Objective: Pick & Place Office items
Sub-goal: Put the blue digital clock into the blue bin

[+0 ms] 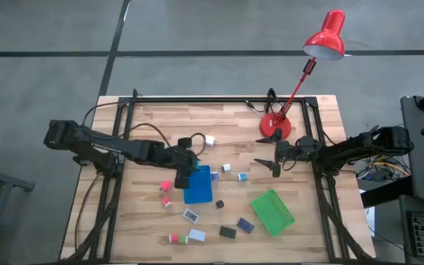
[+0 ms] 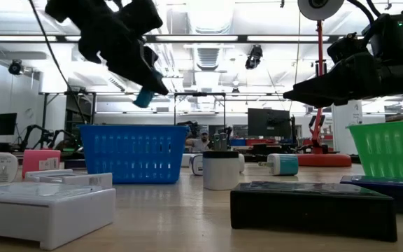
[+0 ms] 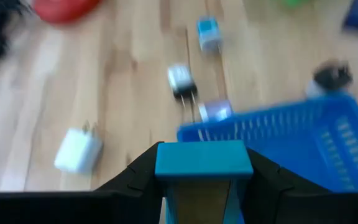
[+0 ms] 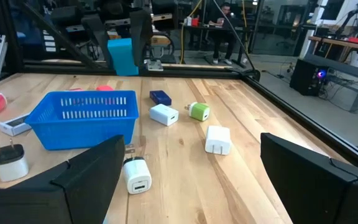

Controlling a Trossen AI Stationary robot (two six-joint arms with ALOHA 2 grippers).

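Note:
My left gripper hangs above the far left edge of the blue tray, shut on a light blue block. The block also shows in the right wrist view and in the low view, well above the table. Other office items lie loose on the wood: a white charger, small white and blue plugs, pink blocks, and black and navy boxes. My right gripper stands open and level by the red lamp base, with nothing between its fingers. My left gripper pinches the light blue block by its two opposite sides between its two fingers. The fingers slant down from the table's left side. The block's free end sticks out past the fingertips, and the block is lifted clear of the table and the tray.
A green tray lies at the near right. A red desk lamp stands with its base at the far right, its shade beyond the table. White boxes and a red and green pair lie near the front edge.

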